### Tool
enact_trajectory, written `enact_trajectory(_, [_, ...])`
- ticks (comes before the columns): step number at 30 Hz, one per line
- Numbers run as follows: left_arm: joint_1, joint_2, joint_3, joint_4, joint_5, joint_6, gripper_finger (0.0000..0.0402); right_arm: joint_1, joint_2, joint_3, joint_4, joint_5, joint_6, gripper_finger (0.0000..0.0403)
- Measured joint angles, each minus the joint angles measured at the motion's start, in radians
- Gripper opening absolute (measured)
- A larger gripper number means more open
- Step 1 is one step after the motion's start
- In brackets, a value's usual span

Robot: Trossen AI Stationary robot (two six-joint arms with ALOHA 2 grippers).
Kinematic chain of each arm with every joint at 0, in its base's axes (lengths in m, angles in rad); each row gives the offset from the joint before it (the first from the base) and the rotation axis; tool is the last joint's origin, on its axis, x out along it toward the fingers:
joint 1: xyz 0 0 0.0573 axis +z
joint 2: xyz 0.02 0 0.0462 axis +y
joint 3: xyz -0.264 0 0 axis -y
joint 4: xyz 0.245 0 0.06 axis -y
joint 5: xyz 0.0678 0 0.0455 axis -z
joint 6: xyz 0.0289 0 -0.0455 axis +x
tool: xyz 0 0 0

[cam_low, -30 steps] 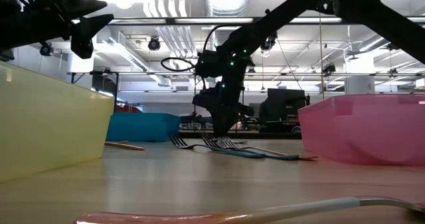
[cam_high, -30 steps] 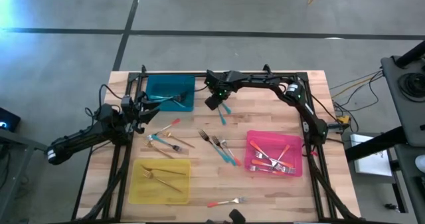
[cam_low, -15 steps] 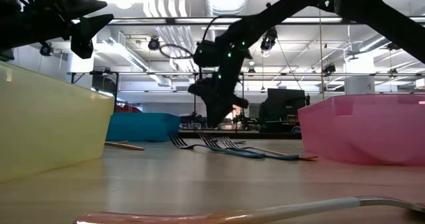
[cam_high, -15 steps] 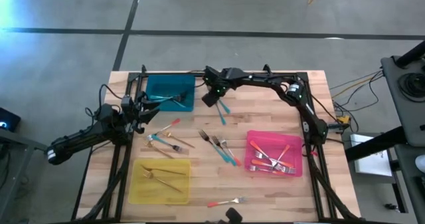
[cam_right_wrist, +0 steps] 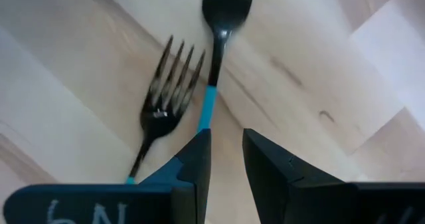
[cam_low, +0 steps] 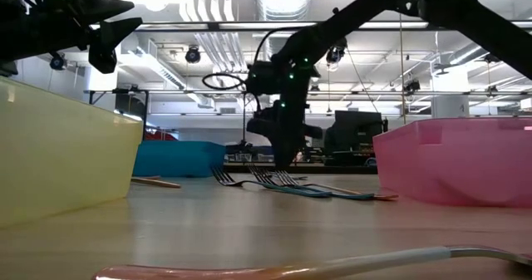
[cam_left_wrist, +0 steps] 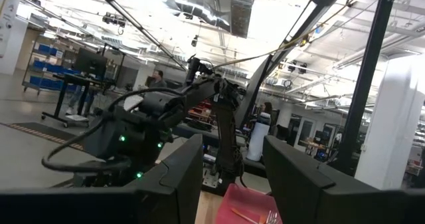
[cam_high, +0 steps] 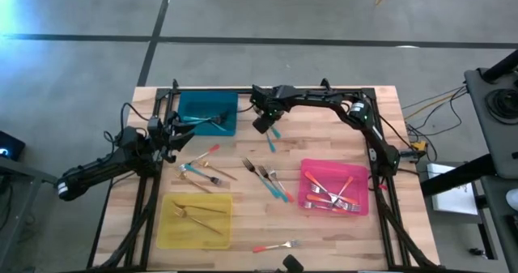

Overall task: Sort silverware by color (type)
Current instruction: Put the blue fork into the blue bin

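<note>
Left pincer [cam_high: 171,134] parked open at bench [cam_high: 380,224] left edge, beside the teal tray [cam_high: 206,113]; seemingly waiting. Right pincer [cam_high: 262,124] hovers just right of that tray, open above two teal-handled forks [cam_right_wrist: 214,64], likely bound for the tray. Other forks [cam_high: 267,178] scattered mid-bench; some already in yellow tray [cam_high: 194,221] and pink tray [cam_high: 333,187].

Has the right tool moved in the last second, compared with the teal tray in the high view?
Yes, a little. The right tool first drew closer to the teal tray, then moved back away from it, ending about where it started.
</note>
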Motion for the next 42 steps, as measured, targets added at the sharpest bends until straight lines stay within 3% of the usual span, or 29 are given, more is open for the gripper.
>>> enact_trajectory(42, [0.0,0.0,0.0,0.0,0.0,0.0,0.0141,0.021,-0.002,-0.019,0.035,-0.004,0.027,0.0079])
